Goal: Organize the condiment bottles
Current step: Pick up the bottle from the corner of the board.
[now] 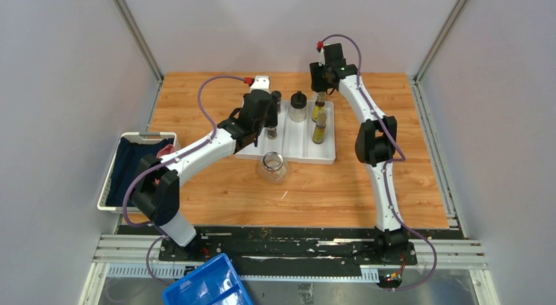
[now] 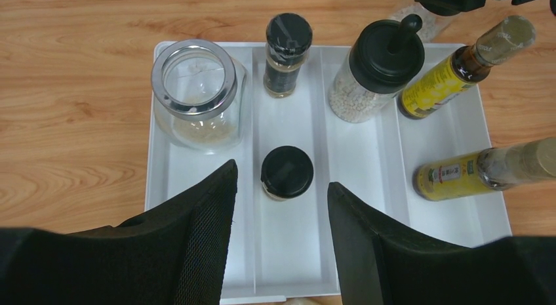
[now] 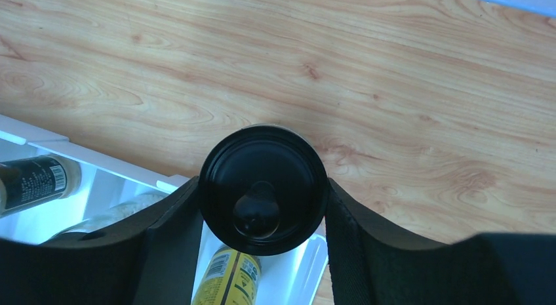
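Left gripper [image 2: 280, 180] was spread wide above the white tray [image 2: 367, 167], its fingers either side of the near shaker [image 2: 286, 172] and not touching it. That shaker stood upright in the second compartment from the left, with the far shaker [image 2: 287, 54] behind it. The glass jar [image 2: 200, 95] occupied the leftmost compartment. One round black-capped bottle [image 2: 377, 69] stood in the third, and two oil bottles [image 2: 438, 82] [image 2: 452, 177] in the fourth.

Right gripper [image 3: 262, 187] was clamped on the second round bottle [image 3: 262, 157] at the tray's far edge; whether it was lifted could not be determined. The second glass jar [image 1: 273, 167] sat on the surface [image 1: 216, 187], just beside the tray's near edge.
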Available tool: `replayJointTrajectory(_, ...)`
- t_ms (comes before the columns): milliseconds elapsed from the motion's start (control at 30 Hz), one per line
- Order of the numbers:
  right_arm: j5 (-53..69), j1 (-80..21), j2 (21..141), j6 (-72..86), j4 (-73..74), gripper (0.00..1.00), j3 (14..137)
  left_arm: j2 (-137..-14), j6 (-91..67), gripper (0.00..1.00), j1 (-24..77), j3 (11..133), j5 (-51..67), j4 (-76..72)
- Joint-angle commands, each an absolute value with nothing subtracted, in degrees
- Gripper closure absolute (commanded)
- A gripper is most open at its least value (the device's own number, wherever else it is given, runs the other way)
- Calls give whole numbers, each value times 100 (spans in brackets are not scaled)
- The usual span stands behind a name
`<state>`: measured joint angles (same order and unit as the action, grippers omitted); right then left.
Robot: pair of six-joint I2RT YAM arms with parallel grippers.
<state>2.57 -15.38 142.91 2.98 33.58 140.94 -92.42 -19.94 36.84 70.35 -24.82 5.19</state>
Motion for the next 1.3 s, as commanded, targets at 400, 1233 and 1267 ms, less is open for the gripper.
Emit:
replayJointTrajectory(400,132,-1457,13925,26,3094,100,14049,-8883,-1910,42,3730,6926,-2642,328)
replayJointTrajectory(1233,88,-1754,12340,-398,2452,100,13319,-8431,-1907,44,3761,6724,-2726,398)
replayJointTrajectory(1267,76,-1792,12209,-410,2432,100,13230,-8383,-1907,44,3763,6697,-2744,388)
